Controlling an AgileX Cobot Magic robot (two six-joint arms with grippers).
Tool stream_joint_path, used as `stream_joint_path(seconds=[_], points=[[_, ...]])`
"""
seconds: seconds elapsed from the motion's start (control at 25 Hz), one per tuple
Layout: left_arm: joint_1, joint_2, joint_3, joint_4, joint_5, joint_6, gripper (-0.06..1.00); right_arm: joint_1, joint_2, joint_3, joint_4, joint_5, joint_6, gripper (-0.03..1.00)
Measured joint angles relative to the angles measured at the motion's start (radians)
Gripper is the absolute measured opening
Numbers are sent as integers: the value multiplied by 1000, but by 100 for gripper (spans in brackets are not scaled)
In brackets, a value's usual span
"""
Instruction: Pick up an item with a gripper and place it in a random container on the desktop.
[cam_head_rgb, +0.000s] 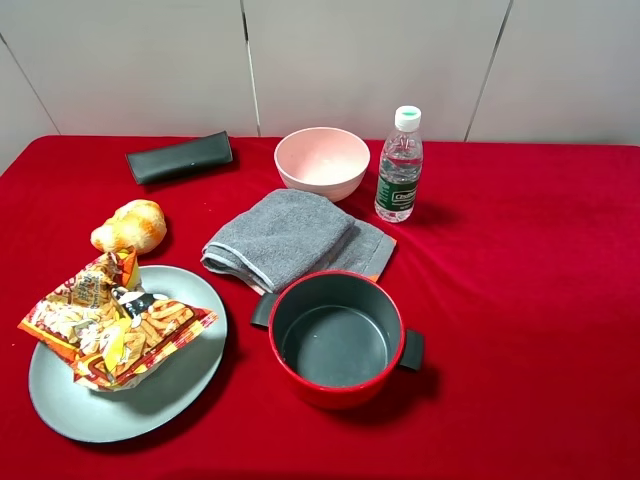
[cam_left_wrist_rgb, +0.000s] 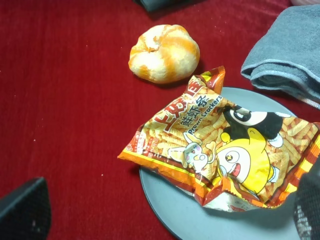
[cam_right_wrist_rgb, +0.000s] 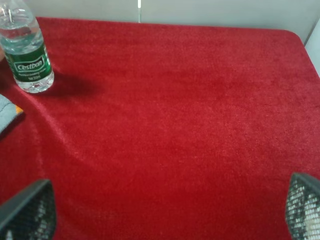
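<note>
The orange-yellow snack bag (cam_head_rgb: 110, 325) lies on the round grey-blue plate (cam_head_rgb: 170, 400) at the front left of the red-clothed desktop (cam_head_rgb: 520, 300), its left end hanging over the rim. In the left wrist view the bag (cam_left_wrist_rgb: 225, 155) rests free on the plate (cam_left_wrist_rgb: 175, 215). My left gripper (cam_left_wrist_rgb: 165, 207) is open above it, its fingers (cam_left_wrist_rgb: 22, 210) wide apart and touching nothing. My right gripper (cam_right_wrist_rgb: 165, 210) is open and empty over bare red cloth (cam_right_wrist_rgb: 175, 125). Neither arm shows in the exterior high view.
An orange-white bread roll (cam_head_rgb: 130, 226) lies just behind the plate. A red pot with grey inside (cam_head_rgb: 337, 338) stands front centre, with a folded grey towel (cam_head_rgb: 290, 238), a pink bowl (cam_head_rgb: 322, 162) and a water bottle (cam_head_rgb: 399, 166) behind it. A dark case (cam_head_rgb: 180, 157) lies back left.
</note>
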Motion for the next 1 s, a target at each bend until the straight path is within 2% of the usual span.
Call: stream_joint_path(seconds=[1.0], points=[[0,0,0,0,0,1,96,0,0,0,0,0,0,69]])
